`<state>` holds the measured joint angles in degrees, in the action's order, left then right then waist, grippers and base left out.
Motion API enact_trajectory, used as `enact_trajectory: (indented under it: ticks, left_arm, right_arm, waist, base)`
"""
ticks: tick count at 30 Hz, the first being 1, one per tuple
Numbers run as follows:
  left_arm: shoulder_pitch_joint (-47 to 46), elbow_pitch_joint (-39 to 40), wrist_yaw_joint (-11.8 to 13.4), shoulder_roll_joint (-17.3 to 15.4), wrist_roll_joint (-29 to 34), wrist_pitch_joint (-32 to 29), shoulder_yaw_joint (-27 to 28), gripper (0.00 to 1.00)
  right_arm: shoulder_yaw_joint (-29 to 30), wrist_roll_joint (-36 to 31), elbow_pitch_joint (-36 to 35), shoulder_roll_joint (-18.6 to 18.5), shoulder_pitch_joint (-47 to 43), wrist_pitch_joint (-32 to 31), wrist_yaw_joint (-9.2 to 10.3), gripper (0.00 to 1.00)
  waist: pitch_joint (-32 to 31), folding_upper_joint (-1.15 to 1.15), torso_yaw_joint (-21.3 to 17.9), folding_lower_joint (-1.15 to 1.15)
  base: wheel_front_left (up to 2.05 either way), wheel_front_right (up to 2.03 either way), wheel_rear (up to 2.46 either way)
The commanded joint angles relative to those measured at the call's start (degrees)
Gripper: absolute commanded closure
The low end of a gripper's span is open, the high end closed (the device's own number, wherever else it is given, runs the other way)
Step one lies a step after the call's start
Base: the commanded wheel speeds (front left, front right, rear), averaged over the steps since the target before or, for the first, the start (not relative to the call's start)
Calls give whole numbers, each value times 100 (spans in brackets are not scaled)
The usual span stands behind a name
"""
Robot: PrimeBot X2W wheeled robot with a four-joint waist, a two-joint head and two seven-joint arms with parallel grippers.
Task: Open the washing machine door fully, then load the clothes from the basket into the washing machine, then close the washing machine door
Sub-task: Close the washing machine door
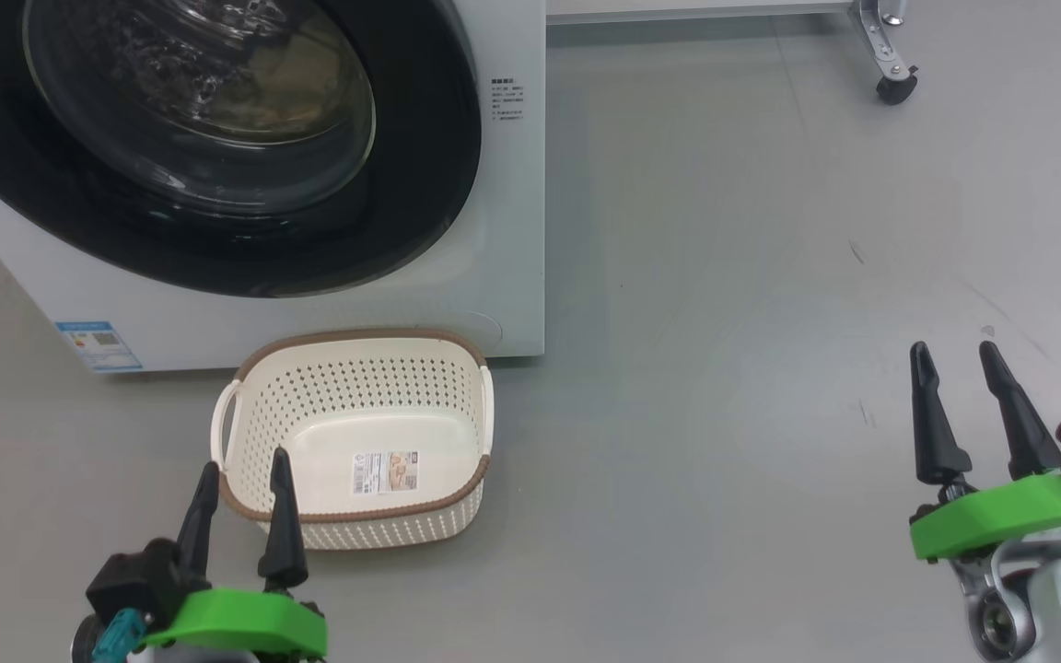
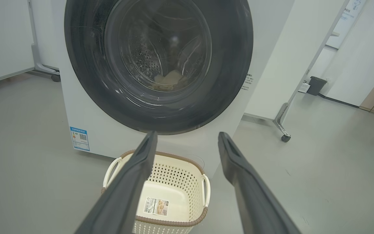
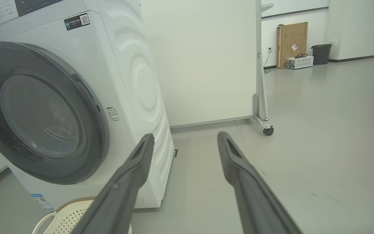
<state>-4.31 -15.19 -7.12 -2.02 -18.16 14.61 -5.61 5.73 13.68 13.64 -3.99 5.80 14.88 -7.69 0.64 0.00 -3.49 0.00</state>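
The washing machine (image 1: 512,230) stands at the upper left, and the washing machine door (image 1: 420,184) lies flush against its front, closed. Through the glass, a pale cream heap of clothes (image 2: 169,79) lies low in the drum. The basket (image 1: 355,387) sits on the floor just in front of the machine, with a label sticker on its bare base. My left gripper (image 1: 245,459) hovers open at the basket's near left rim, holding nothing. My right gripper (image 1: 954,347) is open over bare floor far to the right. In the wrist views, the left gripper (image 2: 187,133) points at the door's lower rim and the right gripper (image 3: 185,134) points past the machine's right side.
A white wheeled panel stands right of the machine, its caster (image 1: 894,87) on the grey floor. A dark bin (image 3: 321,53), a cardboard box (image 3: 292,44) and a small white unit sit by the far wall. Open floor spreads to the right of the basket.
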Motion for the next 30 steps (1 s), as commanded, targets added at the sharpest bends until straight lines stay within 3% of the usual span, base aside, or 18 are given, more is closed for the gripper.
enact_trajectory:
  ticks: [1, 30]
  left_arm:
    - [-113, 186, -36, -86, -20, 39, 182, 0]
    - [-69, 226, -36, -86, -100, 39, 157, 0]
  right_arm:
    - [-132, -37, -159, -67, 88, 12, 20, 0]
    - [-166, -34, -156, -48, 87, 12, 20, 0]
  waist:
    - [-1, 0, -1, 0]
    - [15, 0, 16, 0]
  base:
    - [0, 0, 0]
    - [0, 0, 0]
